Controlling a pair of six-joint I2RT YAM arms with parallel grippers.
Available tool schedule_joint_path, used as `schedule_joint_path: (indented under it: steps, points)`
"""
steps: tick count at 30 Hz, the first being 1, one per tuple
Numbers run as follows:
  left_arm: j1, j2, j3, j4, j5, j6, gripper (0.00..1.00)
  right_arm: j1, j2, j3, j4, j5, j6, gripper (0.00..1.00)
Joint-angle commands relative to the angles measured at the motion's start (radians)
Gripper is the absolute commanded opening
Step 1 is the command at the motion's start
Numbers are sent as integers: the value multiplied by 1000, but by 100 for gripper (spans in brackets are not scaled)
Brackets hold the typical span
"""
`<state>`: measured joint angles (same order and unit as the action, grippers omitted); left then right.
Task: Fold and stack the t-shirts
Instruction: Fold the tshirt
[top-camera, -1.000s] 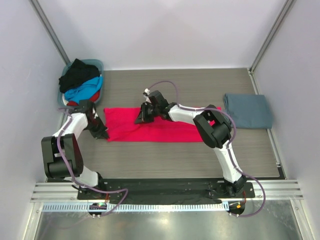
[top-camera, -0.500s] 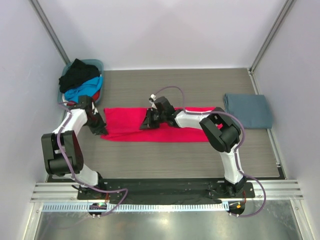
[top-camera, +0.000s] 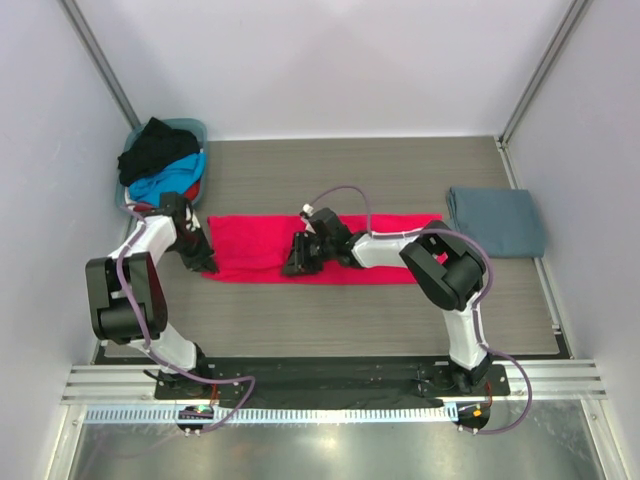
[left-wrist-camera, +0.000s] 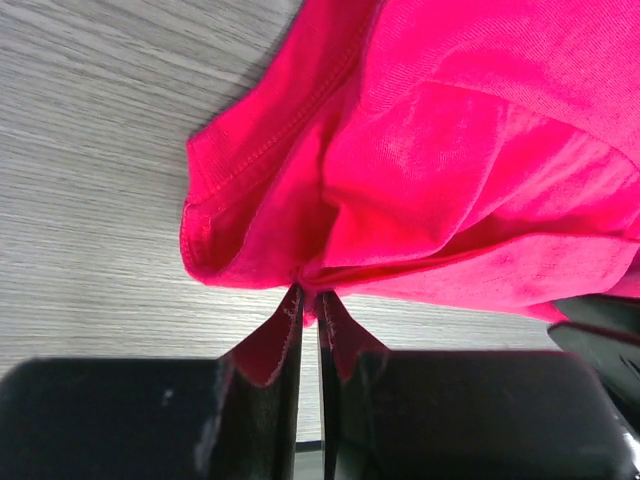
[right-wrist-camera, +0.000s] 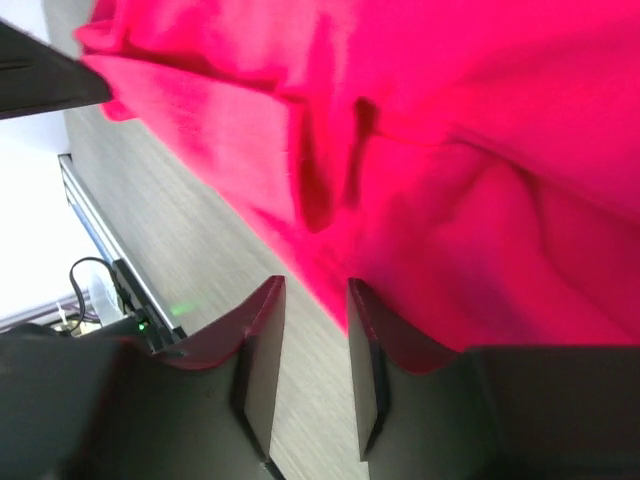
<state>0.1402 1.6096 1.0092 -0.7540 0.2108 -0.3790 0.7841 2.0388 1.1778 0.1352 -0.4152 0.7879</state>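
A bright red-pink t-shirt (top-camera: 350, 235) lies folded into a long strip across the middle of the table. My left gripper (top-camera: 206, 266) is at its near left corner. In the left wrist view the cloth (left-wrist-camera: 430, 170) gathers into the tips of the left gripper (left-wrist-camera: 310, 296), which is shut on a pinch of it. My right gripper (top-camera: 294, 268) is at the strip's near edge. Its jaws (right-wrist-camera: 313, 288) stand open over bare table, with the shirt's edge (right-wrist-camera: 450, 200) beside one finger. A slate grey-blue t-shirt (top-camera: 497, 222) lies folded at the right.
A teal basket (top-camera: 200, 128) at the back left holds black (top-camera: 155, 145), bright blue (top-camera: 170, 182) and red shirts. Grey walls close in both sides and the back. A metal rail runs along the near edge.
My right gripper moved toward the near edge of the red-pink shirt, opened and let the cloth go. The left gripper stayed at the left corner, its jaws easing slightly.
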Motion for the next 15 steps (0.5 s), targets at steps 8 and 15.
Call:
schedule_joint_path:
  steps: [8,15]
  points:
    - [4,-85,-14,-30,35,20,23,9,-33,215,-55,20,-81,51]
    - [4,-246,-15,-53,13,-15,57,9,173,397,-31,-68,-47,51]
